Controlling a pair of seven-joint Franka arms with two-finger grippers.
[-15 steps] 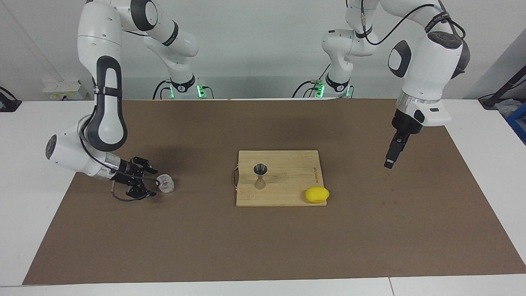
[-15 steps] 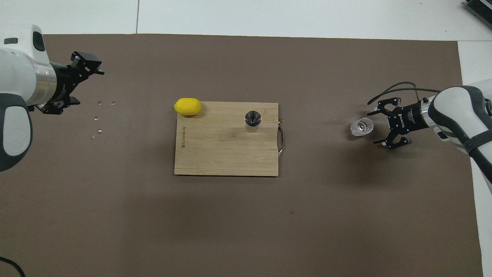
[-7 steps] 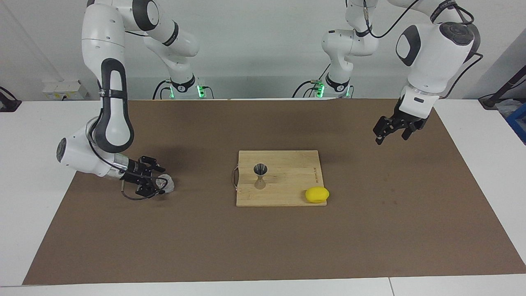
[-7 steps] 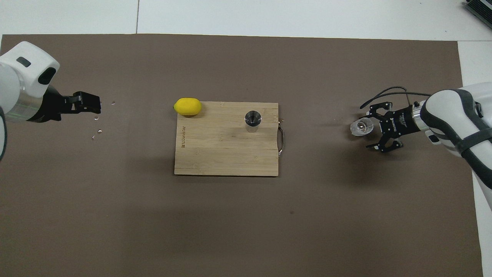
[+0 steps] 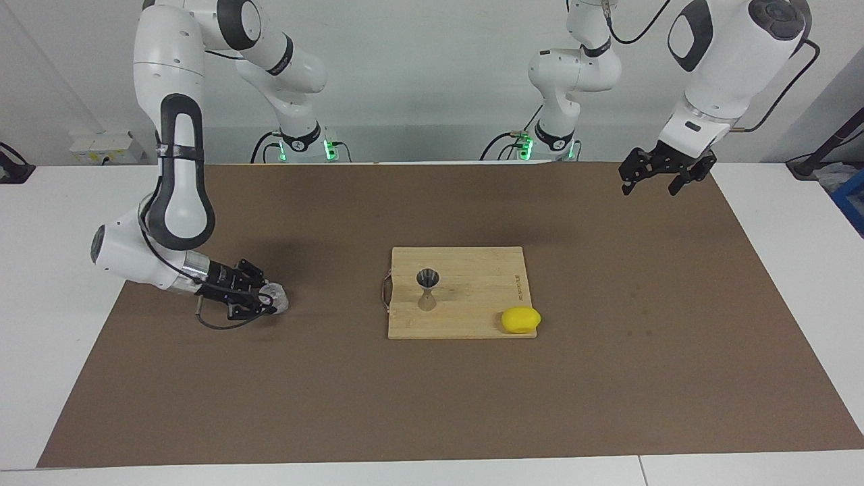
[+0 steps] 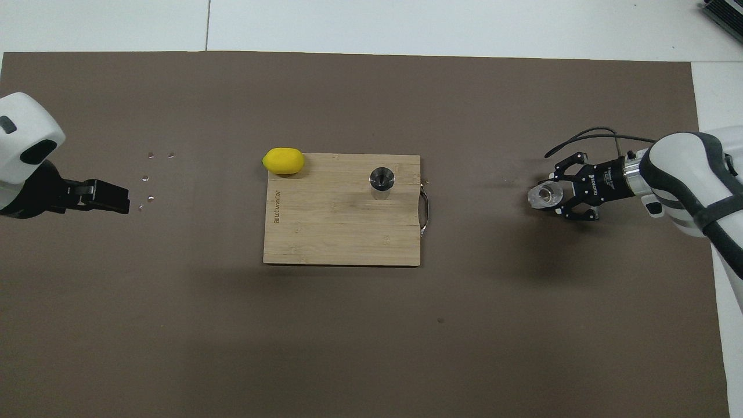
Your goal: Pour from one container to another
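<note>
The clear squat cup (image 5: pixel 278 297) stands on the brown mat toward the right arm's end of the table; it also shows in the overhead view (image 6: pixel 543 195). My right gripper (image 5: pixel 267 300) is low, slants steeply down and is shut on the cup's sides, as the overhead view (image 6: pixel 555 194) also shows. The silvery hourglass jigger (image 5: pixel 427 287) stands upright on the wooden cutting board (image 5: pixel 472 324), open mouth up (image 6: pixel 382 180). My left gripper (image 5: pixel 665 179) hangs open and empty, raised over the mat at the left arm's end (image 6: pixel 107 197).
A yellow lemon (image 5: pixel 520 319) lies at the corner of the board (image 6: pixel 336 238) toward the left arm's end (image 6: pixel 283 161). A few small shiny specks (image 6: pixel 150 198) dot the mat beside the left gripper. The board has a metal handle (image 6: pixel 425 213).
My right gripper moved in around the clear cup and closed on it. My left gripper rose, turned and drew back toward the robots.
</note>
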